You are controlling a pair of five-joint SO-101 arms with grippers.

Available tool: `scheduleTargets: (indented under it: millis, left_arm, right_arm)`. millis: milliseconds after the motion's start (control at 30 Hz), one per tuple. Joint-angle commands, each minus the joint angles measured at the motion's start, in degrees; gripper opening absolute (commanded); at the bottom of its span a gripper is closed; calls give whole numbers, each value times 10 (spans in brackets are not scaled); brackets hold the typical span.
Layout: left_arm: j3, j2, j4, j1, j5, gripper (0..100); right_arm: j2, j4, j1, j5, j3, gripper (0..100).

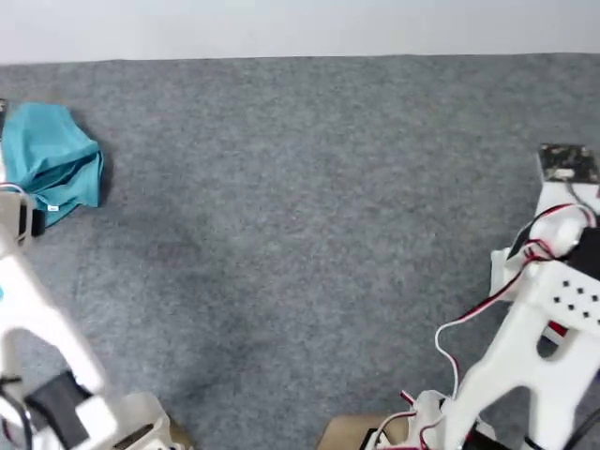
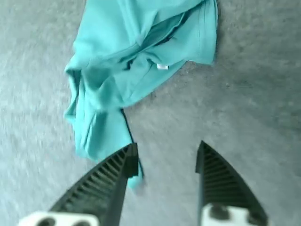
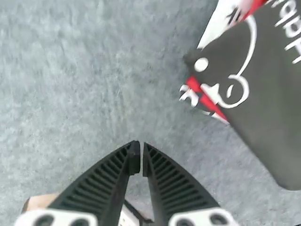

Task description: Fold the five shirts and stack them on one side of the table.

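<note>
High view is looking down on a teal shirt (image 1: 52, 159) that is lying in a crumpled heap at the far left of the grey table (image 1: 309, 234), a little way in from the table's back edge, where the white wall (image 1: 300, 28) is starting. In the left wrist view the teal shirt (image 2: 136, 61) is looking bunched and wrinkled, with a small white tag showing and one thin end trailing toward the left gripper (image 2: 167, 149). That gripper is hanging wide apart with nothing between its black fingers (image 2: 113, 174), and one fingertip is sitting in front of the shirt's thin end; whether it is touching the cloth is hard to tell. The left arm (image 1: 37, 309) is standing just beside the shirt, at the left side of the table. A big stretch of bare grey table is lying open between the two arms, from the front right up to the back edge. The right arm (image 1: 544, 319) is standing well apart, at the right side. In the right wrist view the right gripper (image 3: 141, 148) is pressing its two fingers together on nothing, over bare table, near the edge of a black shirt (image 3: 254, 84) with white and red print. A brown cardboard piece (image 1: 347, 431) is peeking in at the front edge.
</note>
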Motion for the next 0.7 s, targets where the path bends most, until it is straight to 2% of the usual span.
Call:
scheduleTargets:
  millis: [0,233,467,667]
  left_arm:
    - [-7,59,-93,1,-35,216]
    - [-7,180,-236,47,-70,216]
    - [-7,262,-324,105,-76,216]
    - [-17,348,-399,121,-77,214]
  right_arm:
    - [-27,23,-4,0,15,9]
    - [-46,23,-6,-1,39,9]
    - [-50,24,-6,-2,39,9]
    - [-50,25,-5,-2,39,9]
